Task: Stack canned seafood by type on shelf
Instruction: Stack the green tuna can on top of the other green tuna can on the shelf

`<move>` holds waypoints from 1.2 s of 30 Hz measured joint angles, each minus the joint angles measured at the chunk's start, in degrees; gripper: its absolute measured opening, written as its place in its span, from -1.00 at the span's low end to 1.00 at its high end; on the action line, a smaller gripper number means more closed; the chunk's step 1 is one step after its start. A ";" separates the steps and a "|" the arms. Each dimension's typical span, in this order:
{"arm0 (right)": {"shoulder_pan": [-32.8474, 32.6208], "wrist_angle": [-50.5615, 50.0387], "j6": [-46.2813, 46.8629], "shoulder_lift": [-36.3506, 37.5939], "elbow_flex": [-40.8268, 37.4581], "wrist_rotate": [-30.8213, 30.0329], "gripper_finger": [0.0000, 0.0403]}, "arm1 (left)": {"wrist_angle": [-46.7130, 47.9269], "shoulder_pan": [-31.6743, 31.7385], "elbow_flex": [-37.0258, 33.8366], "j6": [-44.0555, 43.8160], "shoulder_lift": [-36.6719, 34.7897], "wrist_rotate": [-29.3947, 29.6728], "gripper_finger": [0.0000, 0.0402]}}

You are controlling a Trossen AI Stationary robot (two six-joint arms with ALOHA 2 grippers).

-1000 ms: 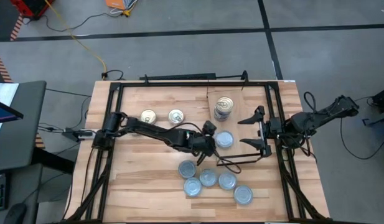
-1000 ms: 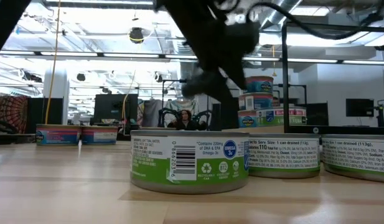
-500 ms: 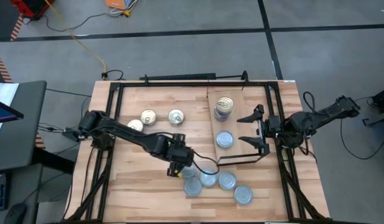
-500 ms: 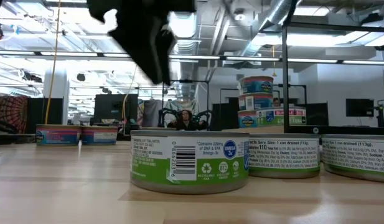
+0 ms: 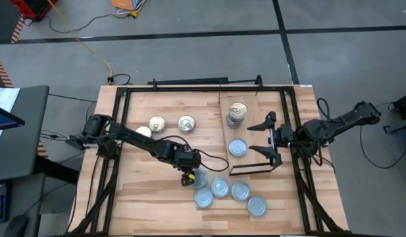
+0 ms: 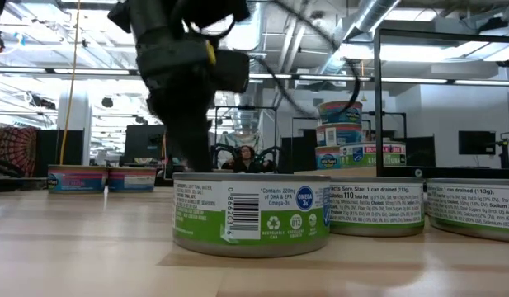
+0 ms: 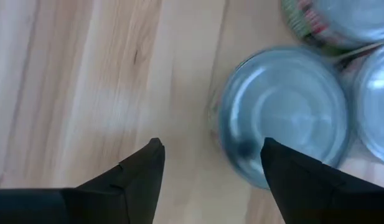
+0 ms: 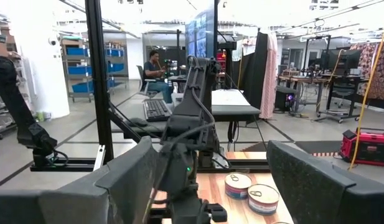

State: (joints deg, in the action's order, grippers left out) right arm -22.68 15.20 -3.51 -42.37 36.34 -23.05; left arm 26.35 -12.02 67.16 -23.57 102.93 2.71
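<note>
Several silvery-blue tins [image 5: 220,189] lie in a cluster on the tabletop near its near edge. One more silvery-blue tin [image 5: 237,147] rests flat on the light-wood shelf [image 5: 255,108], near a stack of gold-topped tins [image 5: 236,113]. Gold-topped tins [image 5: 156,124] stand farther left on the table. My left gripper [image 5: 187,176] points down, open, at the cluster's left tin [image 7: 285,112]. One finger [image 7: 285,168] is over that tin's rim and the other over bare wood. My right gripper [image 5: 263,138] waits open by the shelf's right side. My left gripper comes from above, pointing down, at the rim [image 7: 241,155] of the leftmost silvery-blue tin, which stands flat on the table. I cannot tell whether the finger over the rim touches it.
A black frame [image 5: 189,85] runs around the table, and a cable [image 5: 216,161] trails from the left arm over the wood. In the low view a green-labelled tin [image 6: 252,216] stands closest, with others to its right. Bare wood lies left of the cluster [image 5: 143,178].
My left gripper has left the silvery-blue tin on the shelf and swung toward the table's near left, to the tin cluster. There it has come down low over the leftmost tin. The tin on the shelf has stayed put.
</note>
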 joint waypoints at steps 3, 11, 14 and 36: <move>0.00 -0.02 -0.17 0.00 0.00 0.00 0.63 | -0.98 0.54 -1.18 -0.60 -0.10 -1.29 0.13; 0.00 -0.07 -0.17 0.00 0.00 0.02 0.63 | -3.11 1.93 -3.37 -0.57 -0.26 -4.01 -0.68; 0.00 -0.07 -0.17 0.00 0.00 0.02 0.63 | -2.81 2.64 -3.38 0.38 -0.30 -3.90 -0.94; 0.02 -0.17 -0.17 0.02 0.00 0.10 0.63 | 7.38 7.44 -3.15 4.31 -8.23 17.39 -1.00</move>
State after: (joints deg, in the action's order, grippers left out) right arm -22.66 15.03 -3.68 -42.35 36.34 -22.95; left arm 33.73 -4.58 64.01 -19.25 94.70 20.10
